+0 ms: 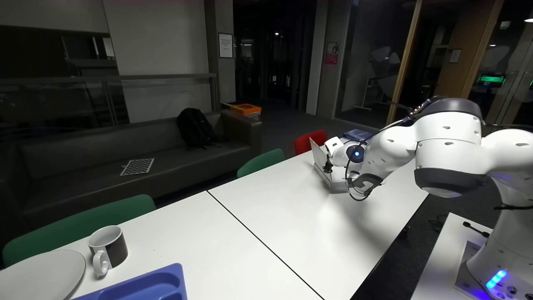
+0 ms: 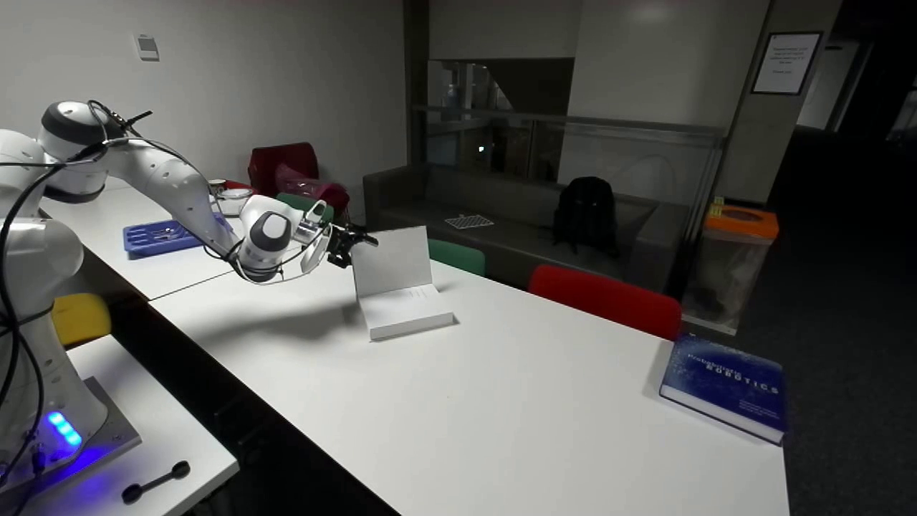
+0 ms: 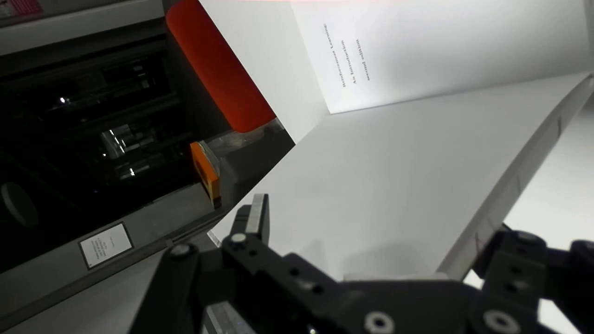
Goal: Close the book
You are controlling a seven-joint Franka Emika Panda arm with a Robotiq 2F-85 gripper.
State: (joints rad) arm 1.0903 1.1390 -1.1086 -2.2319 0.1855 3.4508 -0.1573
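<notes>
The white book [image 2: 405,306] is laid open on the tabletop [image 2: 516,408], likely heavy, its raised cover [image 2: 394,261] judged light, stiff, smooth and best taken by the free top edge. The gripper [image 2: 357,250] is spread wide at the cover, contact unclear. One white book, one blue book [image 2: 725,388] and one blue tray [image 2: 166,249] are counted.

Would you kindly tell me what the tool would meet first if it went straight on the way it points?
Most likely the raised cover of the open white book: in the wrist view it lies ahead of the tool. Whether the two touch is unclear from these views.
</notes>
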